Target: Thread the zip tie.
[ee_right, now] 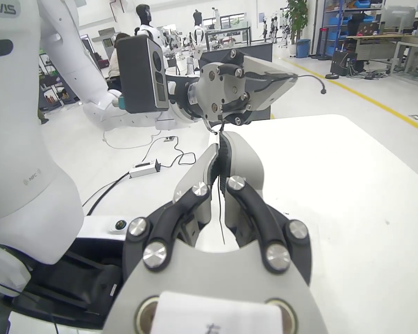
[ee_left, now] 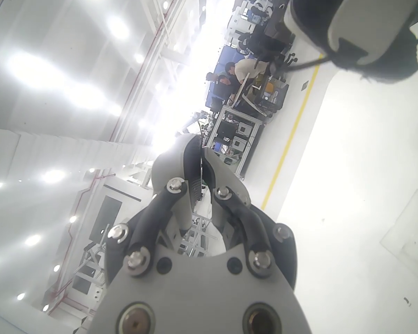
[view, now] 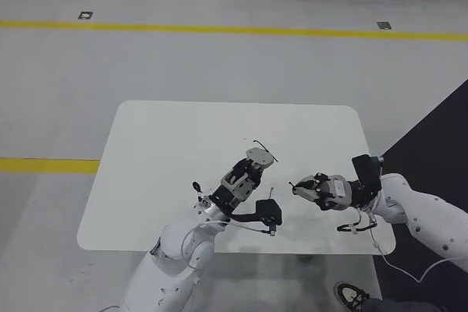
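Observation:
My left gripper point(view: 257, 158) hovers over the middle of the white table point(view: 179, 140), shut on a black zip tie point(view: 264, 149). In the right wrist view the left gripper point(ee_right: 288, 79) sits just beyond my own fingers, and the zip tie point(ee_right: 313, 79) juts out to a small head. My right gripper point(ee_right: 220, 140) is shut on a thin black zip tie strip point(ee_right: 218, 189) that runs back between its fingers. From above, the right gripper point(view: 296, 187) sits a short gap from the left one. The left wrist view shows the left gripper point(ee_left: 201, 154) closed, with the right gripper point(ee_left: 334, 53) beyond it.
A small dark sliver point(view: 271, 192) lies on the table between the two arms. A dark panel point(view: 452, 132) stands off the table's right side. Loose cable point(view: 352, 228) hangs by the right arm at the table's near edge. The far half of the table is bare.

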Robot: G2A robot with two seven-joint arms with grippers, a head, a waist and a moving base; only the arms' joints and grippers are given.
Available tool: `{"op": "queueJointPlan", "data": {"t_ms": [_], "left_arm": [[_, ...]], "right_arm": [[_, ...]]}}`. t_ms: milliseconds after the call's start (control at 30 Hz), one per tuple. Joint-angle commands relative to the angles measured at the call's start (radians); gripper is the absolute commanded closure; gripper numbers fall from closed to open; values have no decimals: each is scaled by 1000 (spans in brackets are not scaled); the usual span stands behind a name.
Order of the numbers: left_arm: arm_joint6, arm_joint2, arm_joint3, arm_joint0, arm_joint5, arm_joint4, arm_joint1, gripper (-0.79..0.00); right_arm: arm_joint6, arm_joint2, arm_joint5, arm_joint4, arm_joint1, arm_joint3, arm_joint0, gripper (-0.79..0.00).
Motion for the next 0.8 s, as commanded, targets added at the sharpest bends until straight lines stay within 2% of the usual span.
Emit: {"op": "queueJointPlan", "data": {"t_ms": [0, 200, 400, 767], "left_arm": [[23, -14, -1, 14, -7, -12, 4, 0], [81, -14, -2, 38, -10, -11, 12, 0], [105, 11, -5, 28, 1, 6, 13, 0], [121, 15, -11, 28, 18, -15, 16, 0]], "right_arm": [[-12, -14, 0, 27, 13, -13, 4, 0], [-28, -107, 0, 86, 52, -83, 48, 0], [-28, -183, 0, 164, 71, -100, 118, 0], [45, -183, 0, 225, 68, -108, 113, 0]]}}
